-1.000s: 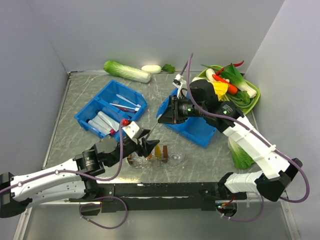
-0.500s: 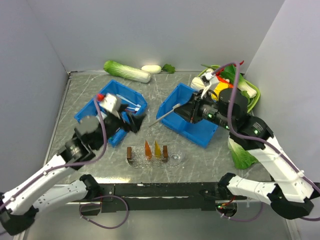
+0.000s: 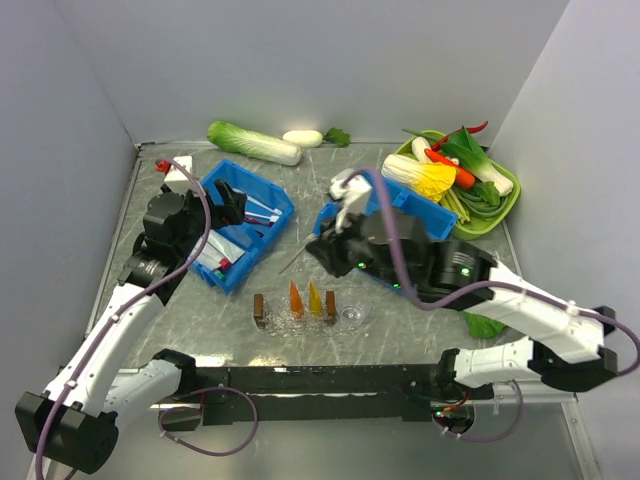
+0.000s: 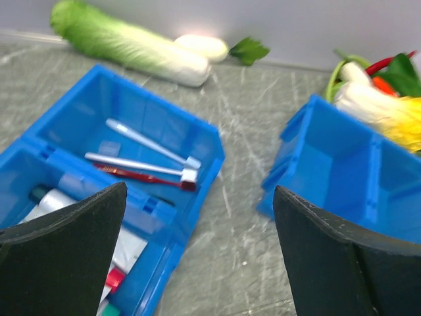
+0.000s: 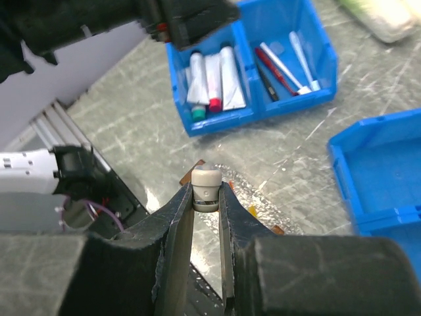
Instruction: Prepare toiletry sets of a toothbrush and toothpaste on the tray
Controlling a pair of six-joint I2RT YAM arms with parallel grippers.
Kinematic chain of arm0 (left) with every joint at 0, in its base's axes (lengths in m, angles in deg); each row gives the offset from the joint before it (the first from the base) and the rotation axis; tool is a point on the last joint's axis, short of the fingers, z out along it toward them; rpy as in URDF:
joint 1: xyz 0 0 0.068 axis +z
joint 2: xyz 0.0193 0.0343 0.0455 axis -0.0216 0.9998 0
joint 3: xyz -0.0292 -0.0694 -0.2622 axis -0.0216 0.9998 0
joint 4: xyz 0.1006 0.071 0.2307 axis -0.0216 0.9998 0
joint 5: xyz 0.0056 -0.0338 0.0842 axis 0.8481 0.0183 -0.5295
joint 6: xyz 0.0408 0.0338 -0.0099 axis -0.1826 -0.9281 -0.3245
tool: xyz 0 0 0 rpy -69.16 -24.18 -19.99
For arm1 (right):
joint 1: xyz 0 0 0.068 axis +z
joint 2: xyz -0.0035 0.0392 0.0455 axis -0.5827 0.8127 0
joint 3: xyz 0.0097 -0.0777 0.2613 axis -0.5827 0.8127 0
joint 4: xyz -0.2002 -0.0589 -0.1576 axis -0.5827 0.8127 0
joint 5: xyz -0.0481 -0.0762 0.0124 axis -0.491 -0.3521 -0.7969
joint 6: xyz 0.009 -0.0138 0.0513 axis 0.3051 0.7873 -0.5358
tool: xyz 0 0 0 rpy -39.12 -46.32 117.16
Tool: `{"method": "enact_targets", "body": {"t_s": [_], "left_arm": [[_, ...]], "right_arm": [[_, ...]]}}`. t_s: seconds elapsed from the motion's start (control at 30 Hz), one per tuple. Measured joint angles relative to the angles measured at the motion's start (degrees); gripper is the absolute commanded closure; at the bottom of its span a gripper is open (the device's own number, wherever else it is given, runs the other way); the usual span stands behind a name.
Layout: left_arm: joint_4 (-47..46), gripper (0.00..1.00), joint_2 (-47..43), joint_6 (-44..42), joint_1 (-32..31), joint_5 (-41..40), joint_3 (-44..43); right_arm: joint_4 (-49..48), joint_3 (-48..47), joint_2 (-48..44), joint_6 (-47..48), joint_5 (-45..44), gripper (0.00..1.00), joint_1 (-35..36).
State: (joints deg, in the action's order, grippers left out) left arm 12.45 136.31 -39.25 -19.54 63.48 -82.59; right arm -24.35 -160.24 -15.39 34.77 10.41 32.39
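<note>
Left pincer (image 4: 198,192) swung back, agape; right pincer (image 5: 205,196) clamps slim pale toothbrush (image 5: 206,180).

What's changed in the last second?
The left pincer left the tray, swung back over the left bin and now stands open. The right pincer, shut on a toothbrush, came from over the right bin toward the tray. Both bins and the tray stayed put.

Tray (image 3: 352,316) is parked up front, left bin (image 4: 131,92) and right bin (image 4: 329,164) behind it; toothbrushes (image 4: 141,164) and tubes (image 5: 214,79) are kept in the left.
</note>
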Motion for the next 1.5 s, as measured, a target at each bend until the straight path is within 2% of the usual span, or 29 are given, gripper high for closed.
{"method": "enact_targets", "body": {"t_s": [0.23,0.5,0.8,1.1,1.5], "left_arm": [[-0.04,0.01,-1.53,-0.94,0.5,-2.64,3.02],[-0.7,0.04,-2.67,-1.73,0.5,-3.3,3.56],[-0.83,0.03,-2.14,-1.75,0.5,-2.01,3.58],[-0.96,0.03,-2.14,-1.75,0.5,-0.5,3.58],[-0.96,0.04,-2.14,-1.75,0.48,-0.26,3.58]], "right_arm": [[1.03,-2.93,9.68,0.0,-4.57,1.0,5.46],[2.45,-3.76,18.73,-1.79,-7.04,1.0,6.99],[2.64,-3.76,19.98,-5.9,-7.02,1.0,7.02],[5.66,-3.78,24.98,-8.02,-7.52,1.0,7.61],[5.73,-3.78,25.2,-9.07,-9.22,1.0,7.74]]}}
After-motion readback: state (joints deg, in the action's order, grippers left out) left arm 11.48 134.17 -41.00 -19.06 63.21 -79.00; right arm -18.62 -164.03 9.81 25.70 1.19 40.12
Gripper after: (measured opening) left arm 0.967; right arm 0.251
